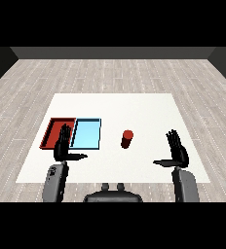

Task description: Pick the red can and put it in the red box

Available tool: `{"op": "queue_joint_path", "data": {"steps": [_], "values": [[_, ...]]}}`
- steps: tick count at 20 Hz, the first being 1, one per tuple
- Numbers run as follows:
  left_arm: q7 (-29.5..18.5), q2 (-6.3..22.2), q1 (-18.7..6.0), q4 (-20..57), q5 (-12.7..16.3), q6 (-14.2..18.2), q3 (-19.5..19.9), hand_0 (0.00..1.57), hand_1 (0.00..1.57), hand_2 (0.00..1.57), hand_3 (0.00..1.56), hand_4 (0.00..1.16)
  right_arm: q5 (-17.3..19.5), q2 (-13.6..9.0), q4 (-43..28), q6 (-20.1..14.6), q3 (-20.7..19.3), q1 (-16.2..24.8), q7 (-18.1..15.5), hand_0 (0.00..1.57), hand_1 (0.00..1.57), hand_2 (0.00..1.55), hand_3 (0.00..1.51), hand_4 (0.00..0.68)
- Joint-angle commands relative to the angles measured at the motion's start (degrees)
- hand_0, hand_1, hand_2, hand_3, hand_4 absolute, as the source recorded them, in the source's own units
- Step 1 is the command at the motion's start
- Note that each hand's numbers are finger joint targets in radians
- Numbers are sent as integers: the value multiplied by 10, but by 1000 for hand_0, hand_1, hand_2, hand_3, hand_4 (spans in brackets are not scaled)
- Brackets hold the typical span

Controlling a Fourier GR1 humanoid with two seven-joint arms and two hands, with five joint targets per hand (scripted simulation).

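From my head I look down across the white table. The red can stands upright near the middle of it, touched by nothing. To its left the light blue tray lies flat, and the red tray lies just beside that, further left, their long sides together.

My left hand is raised at the near left, fingers straight and spread upward, thumb pointing right; it covers the near right corner of the red tray from where I look. It holds nothing.

My right hand is at the near right, well apart from the can, fingers straight and spread, thumb pointing left toward the middle. It holds nothing either.
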Motion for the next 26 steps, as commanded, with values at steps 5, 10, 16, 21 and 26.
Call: {"op": "queue_joint_path", "data": {"steps": [5,10,16,21,26], "values": [[15,-3,-32,10,10,3,6,0,0,0,0,0,-3,7,-25,2,-10,-5,38,0,0,0,0,0],[34,5,-8,-35,21,-5,10,0,0,0,0,0,20,38,17,-33,16,-54,47,0,0,0,0,0],[-33,-19,1,12,-1,7,-3,0,0,0,0,0,20,46,4,-16,33,-42,53,0,0,0,0,0],[-18,-14,20,-18,-1,11,0,0,0,0,0,0,34,58,59,-53,39,-105,71,0,0,0,0,0],[17,-9,11,-45,21,9,5,0,0,0,0,0,-6,49,141,-9,18,-126,46,0,0,0,0,0]]}}
